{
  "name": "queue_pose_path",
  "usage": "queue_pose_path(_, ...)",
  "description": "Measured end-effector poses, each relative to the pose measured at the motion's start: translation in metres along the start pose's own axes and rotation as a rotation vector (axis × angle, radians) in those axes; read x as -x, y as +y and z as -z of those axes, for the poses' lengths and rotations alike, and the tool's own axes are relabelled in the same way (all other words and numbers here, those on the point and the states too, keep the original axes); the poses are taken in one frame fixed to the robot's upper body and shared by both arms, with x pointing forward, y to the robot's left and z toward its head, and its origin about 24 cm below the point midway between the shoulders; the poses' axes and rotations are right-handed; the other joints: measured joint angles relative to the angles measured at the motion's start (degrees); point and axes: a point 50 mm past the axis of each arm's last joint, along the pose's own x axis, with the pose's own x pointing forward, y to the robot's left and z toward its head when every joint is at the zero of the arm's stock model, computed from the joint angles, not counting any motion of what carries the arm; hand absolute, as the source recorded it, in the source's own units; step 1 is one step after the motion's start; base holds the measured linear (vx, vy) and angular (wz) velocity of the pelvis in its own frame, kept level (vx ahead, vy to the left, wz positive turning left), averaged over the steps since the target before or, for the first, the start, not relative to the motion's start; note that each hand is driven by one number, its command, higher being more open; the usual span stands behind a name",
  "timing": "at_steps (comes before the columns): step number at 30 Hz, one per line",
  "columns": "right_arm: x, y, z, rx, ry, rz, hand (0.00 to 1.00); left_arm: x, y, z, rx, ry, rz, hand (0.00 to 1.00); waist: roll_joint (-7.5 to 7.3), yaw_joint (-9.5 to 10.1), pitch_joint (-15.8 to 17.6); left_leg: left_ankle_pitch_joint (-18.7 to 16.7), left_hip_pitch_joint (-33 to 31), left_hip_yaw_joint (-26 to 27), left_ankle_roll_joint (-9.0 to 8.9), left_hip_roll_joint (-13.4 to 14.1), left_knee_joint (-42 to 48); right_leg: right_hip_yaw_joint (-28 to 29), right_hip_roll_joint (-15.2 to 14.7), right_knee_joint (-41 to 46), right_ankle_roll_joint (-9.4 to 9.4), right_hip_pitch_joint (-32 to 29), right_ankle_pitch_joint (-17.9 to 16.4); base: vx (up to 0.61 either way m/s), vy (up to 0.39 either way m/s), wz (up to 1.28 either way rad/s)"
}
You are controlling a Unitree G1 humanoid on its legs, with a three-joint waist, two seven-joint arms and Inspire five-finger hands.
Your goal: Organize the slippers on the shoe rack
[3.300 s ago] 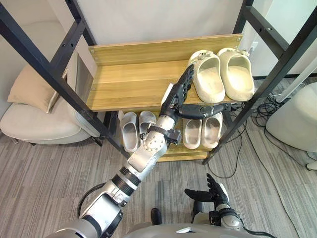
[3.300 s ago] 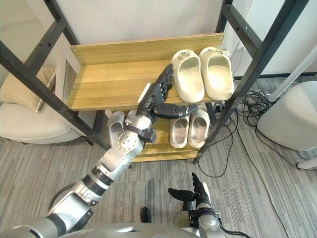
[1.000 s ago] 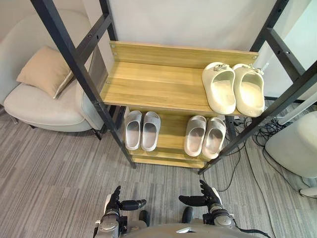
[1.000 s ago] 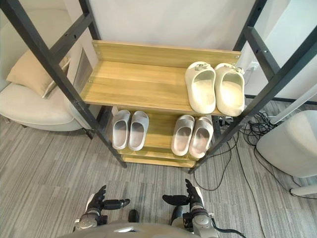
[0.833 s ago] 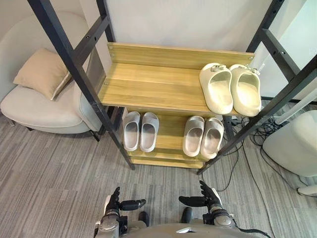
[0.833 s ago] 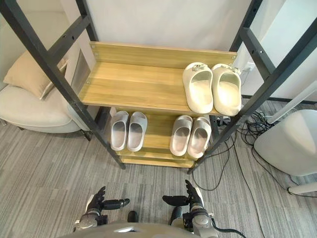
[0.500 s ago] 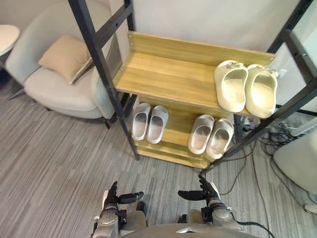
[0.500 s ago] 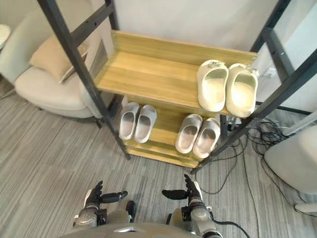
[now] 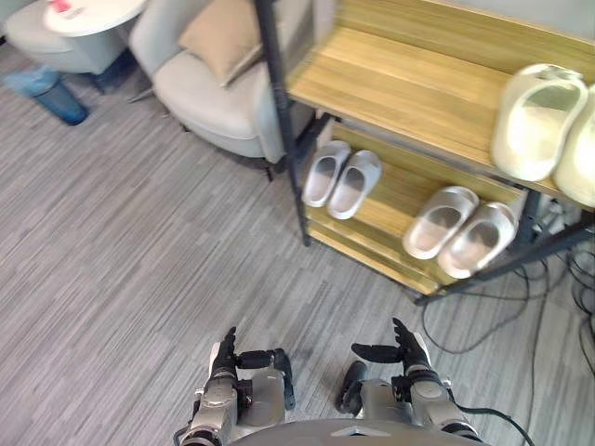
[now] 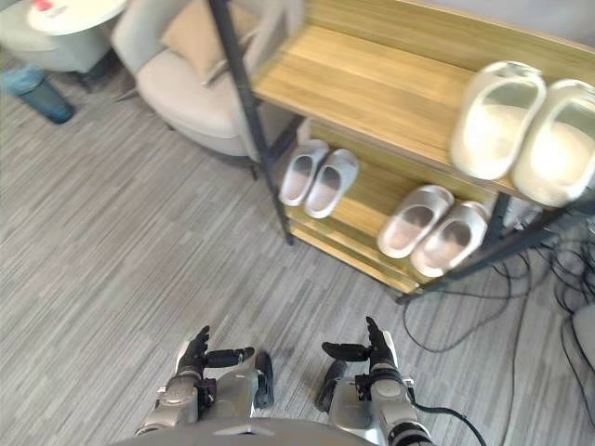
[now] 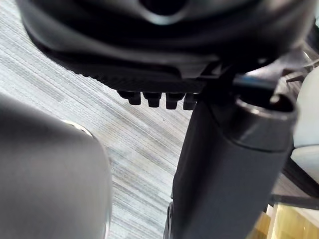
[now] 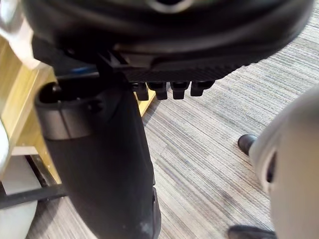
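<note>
Both of the robot's hands hung low and empty over the grey striped floor [image 9: 139, 232]. The left hand [image 9: 226, 358] and the right hand [image 9: 406, 351] had their fingers straight and their thumbs pointing toward each other, gripping nothing. A broad stretch of bare carpet lay between them and the shoe rack [image 9: 279, 111], and it ran wider still toward the robot's left.

The rack's black front post met the floor at the left end of the lower shelf [image 9: 395, 200]. On that shelf a pair of grey slippers [image 9: 342, 177] sat side by side just inside the post. Bare wood separated them from a pair of beige slippers [image 9: 460, 232], which lay close together at a slant with their near ends close to the shelf's front edge.

On the upper shelf [image 9: 400, 88], the cream slippers [image 10: 497, 116] stood together at the right end, and their near ends came close to the front lip. The outer slipper of this pair ran to the frame's edge in the left eye view. Open wood ran from the pair back to the post on the left.

A tangle of cables [image 10: 558, 269] lay on the floor under the rack's right end. An armchair [image 9: 214, 102] with a tan cushion [image 9: 223, 37] stood hard against the rack's left side. Farther left were a blue bin [image 9: 46, 93] and a round white table [image 9: 93, 11].
</note>
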Motion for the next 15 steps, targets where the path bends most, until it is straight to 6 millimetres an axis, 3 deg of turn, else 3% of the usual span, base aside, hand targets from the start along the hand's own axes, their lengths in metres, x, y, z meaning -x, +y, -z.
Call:
queue_pose_path(2, 0.001, 0.009, 0.001, -0.019, 0.003, -0.027, 1.00, 0.002, 0.000, 0.005, -0.028, 0.012, 0.009, 1.00, -0.65, -0.31, -1.15, 0.85, 2.18, -0.15, 1.22, -1.93, -6.96, -1.80, 0.26, -4.02, 1.53, 1.54, 2.01, -0.19, 0.219, 0.74)
queue_pose_path(4, 0.003, 0.021, 0.001, -0.038, 0.004, -0.056, 1.00, 0.003, 0.002, 0.012, -0.037, 0.036, 0.006, 1.00, -1.27, -0.91, -2.29, 5.93, 5.42, -1.40, 1.99, -4.93, -16.42, -2.41, 0.39, -8.38, 2.49, 3.23, 4.24, -0.11, 0.165, 0.58)
queue_pose_path(5, 0.004, 0.024, 0.001, -0.044, 0.006, -0.068, 1.00, 0.004, 0.001, 0.016, -0.049, 0.050, 0.011, 1.00, -0.86, -1.58, -2.77, 8.23, 7.04, -2.82, 2.25, -6.28, -21.27, -2.61, 0.42, -9.81, 2.87, 3.82, 5.28, -0.06, 0.121, 0.55)
queue_pose_path(9, 0.004, 0.030, 0.003, -0.046, 0.021, -0.089, 1.00, 0.005, 0.002, 0.021, -0.067, 0.066, 0.011, 1.00, -0.30, -1.20, -3.05, 9.87, 8.00, -5.15, 2.98, -8.26, -24.14, -3.87, -0.92, -9.24, 3.20, 4.60, 5.97, -0.05, 0.122, 0.43)
queue_pose_path(12, 0.005, 0.034, 0.005, -0.050, 0.033, -0.099, 1.00, 0.007, 0.008, 0.029, -0.054, 0.096, -0.014, 1.00, -1.20, -1.04, -3.79, 9.28, 8.34, -6.95, 4.15, -9.96, -24.13, -5.57, -3.82, -5.49, 4.75, 5.12, 4.22, 0.03, 0.095, 0.41)
queue_pose_path(14, 0.006, 0.038, 0.008, -0.049, 0.051, -0.108, 1.00, 0.007, 0.014, 0.030, -0.040, 0.100, -0.032, 1.00, -2.79, -0.43, -4.27, 8.66, 9.09, -8.71, 5.08, -11.77, -24.10, -7.29, -7.21, -0.56, 6.52, 5.49, 1.36, 0.09, 0.100, 0.59)
queue_pose_path(15, 0.008, 0.040, 0.012, -0.047, 0.066, -0.114, 1.00, 0.007, 0.021, 0.031, -0.040, 0.101, -0.050, 1.00, -4.61, 0.01, -4.60, 8.14, 10.16, -11.38, 5.87, -13.46, -23.93, -8.11, -10.04, 3.77, 7.37, 6.54, -0.46, 0.11, 0.081, 0.68)
